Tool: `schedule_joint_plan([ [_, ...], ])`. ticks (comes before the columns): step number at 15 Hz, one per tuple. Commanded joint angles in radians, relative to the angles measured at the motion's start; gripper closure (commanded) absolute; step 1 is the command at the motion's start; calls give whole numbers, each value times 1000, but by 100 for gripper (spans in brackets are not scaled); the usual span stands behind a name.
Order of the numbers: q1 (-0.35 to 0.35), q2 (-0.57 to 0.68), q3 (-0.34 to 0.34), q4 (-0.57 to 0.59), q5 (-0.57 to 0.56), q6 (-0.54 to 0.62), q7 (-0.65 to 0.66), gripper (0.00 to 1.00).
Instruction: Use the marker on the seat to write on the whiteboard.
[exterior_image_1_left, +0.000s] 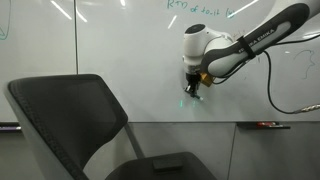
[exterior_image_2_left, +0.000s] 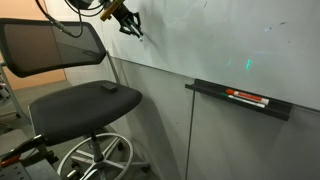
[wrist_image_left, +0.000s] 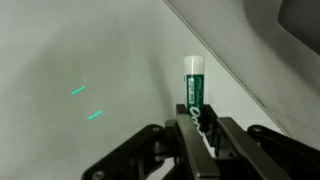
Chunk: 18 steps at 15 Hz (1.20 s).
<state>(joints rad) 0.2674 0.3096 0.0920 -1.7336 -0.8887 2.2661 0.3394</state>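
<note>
My gripper (wrist_image_left: 194, 118) is shut on the marker (wrist_image_left: 193, 82), a slim green stick with a pale tip that points away from the jaws toward the whiteboard (wrist_image_left: 90, 50). Two short green strokes (wrist_image_left: 86, 103) show on the board left of the tip. In both exterior views the gripper (exterior_image_1_left: 193, 88) (exterior_image_2_left: 131, 25) is at the whiteboard (exterior_image_1_left: 120, 45) (exterior_image_2_left: 230, 40), with a faint green mark (exterior_image_1_left: 188, 101) lower on the board. The seat (exterior_image_1_left: 75, 120) (exterior_image_2_left: 85, 100), a black office chair, stands below and in front of the board.
A black tray (exterior_image_2_left: 240, 100) on the board's lower edge holds reddish and white pens (exterior_image_2_left: 247, 97); it also shows in an exterior view (exterior_image_1_left: 268, 125). A small dark object (exterior_image_2_left: 108, 87) lies on the cushion. A black cable (exterior_image_1_left: 275, 95) hangs from the arm.
</note>
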Motion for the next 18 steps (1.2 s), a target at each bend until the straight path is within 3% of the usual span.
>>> schedule_joint_plan([
  [1, 0, -9, 3, 38, -3, -65, -38, 95],
  [8, 4, 12, 5, 69, -15, -112, -42, 95],
  [18, 7, 23, -1, 108, -91, -69, 21, 95],
])
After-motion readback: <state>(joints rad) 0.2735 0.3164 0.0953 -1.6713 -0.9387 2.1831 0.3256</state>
